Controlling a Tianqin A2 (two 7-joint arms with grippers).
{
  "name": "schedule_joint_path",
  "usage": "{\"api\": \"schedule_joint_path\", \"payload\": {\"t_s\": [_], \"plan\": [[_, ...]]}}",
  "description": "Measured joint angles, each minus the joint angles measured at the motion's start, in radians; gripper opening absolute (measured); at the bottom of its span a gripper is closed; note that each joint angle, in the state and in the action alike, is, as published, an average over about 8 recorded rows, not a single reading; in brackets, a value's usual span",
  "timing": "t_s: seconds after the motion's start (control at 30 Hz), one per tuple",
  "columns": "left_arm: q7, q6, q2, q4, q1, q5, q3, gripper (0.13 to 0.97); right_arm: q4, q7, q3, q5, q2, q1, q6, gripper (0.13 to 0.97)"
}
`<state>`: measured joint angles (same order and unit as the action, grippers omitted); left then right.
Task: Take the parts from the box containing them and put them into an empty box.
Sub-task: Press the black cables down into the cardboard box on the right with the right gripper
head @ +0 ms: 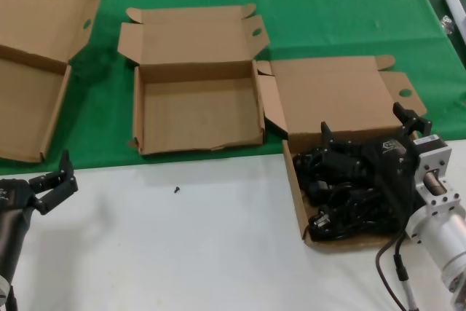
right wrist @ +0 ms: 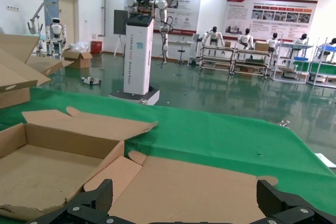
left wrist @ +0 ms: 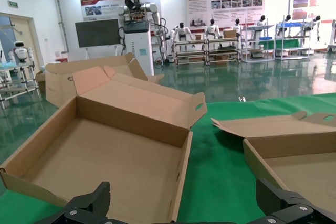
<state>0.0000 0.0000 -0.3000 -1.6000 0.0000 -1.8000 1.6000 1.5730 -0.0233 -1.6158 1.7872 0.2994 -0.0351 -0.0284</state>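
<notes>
The box containing the parts (head: 295, 194) stands at the right, its broad lid (head: 335, 96) lying open on the green cloth. Black parts (head: 338, 191) fill it. My right gripper (head: 368, 127) is open and empty, just above the parts at the box's far side. In the right wrist view my right gripper (right wrist: 186, 200) looks over the lid (right wrist: 210, 192). The empty box (head: 196, 111) with splayed flaps lies in the middle and also shows in the right wrist view (right wrist: 47, 166). My left gripper (head: 54, 180) is open and empty, low at the left over the white table.
A bigger cardboard box with a slanting lid (head: 29, 71) lies at the far left and takes up the lower left of the left wrist view (left wrist: 105, 150). A small dark screw (head: 176, 189) lies on the white table. The green cloth (head: 328, 12) covers the far half.
</notes>
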Motion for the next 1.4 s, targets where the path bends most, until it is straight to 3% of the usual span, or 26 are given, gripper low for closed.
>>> {"api": "schedule_joint_path", "payload": {"t_s": [0.57,0.73,0.87,1.07,1.17,1.4], "plan": [[0.0,0.0,0.0,0.0,0.0,0.0,0.0,0.927,0.005,-0.001,0.003,0.0,-0.001,0.003,0.0,0.966],[0.0,0.0,0.0,0.0,0.0,0.0,0.0,0.858,0.009,-0.001,-0.018,0.017,0.022,0.004,0.02,0.966],[0.0,0.0,0.0,0.0,0.0,0.0,0.0,0.817,0.018,-0.006,-0.091,0.075,0.099,-0.004,0.066,0.966],[0.0,0.0,0.0,0.0,0.0,0.0,0.0,0.681,0.06,-0.001,-0.219,0.154,0.285,-0.036,0.085,0.966],[0.0,0.0,0.0,0.0,0.0,0.0,0.0,0.636,0.087,0.023,-0.257,0.162,0.386,-0.065,0.036,0.966],[0.0,0.0,0.0,0.0,0.0,0.0,0.0,0.441,0.117,0.074,-0.276,0.145,0.572,-0.157,-0.199,0.966]]}}
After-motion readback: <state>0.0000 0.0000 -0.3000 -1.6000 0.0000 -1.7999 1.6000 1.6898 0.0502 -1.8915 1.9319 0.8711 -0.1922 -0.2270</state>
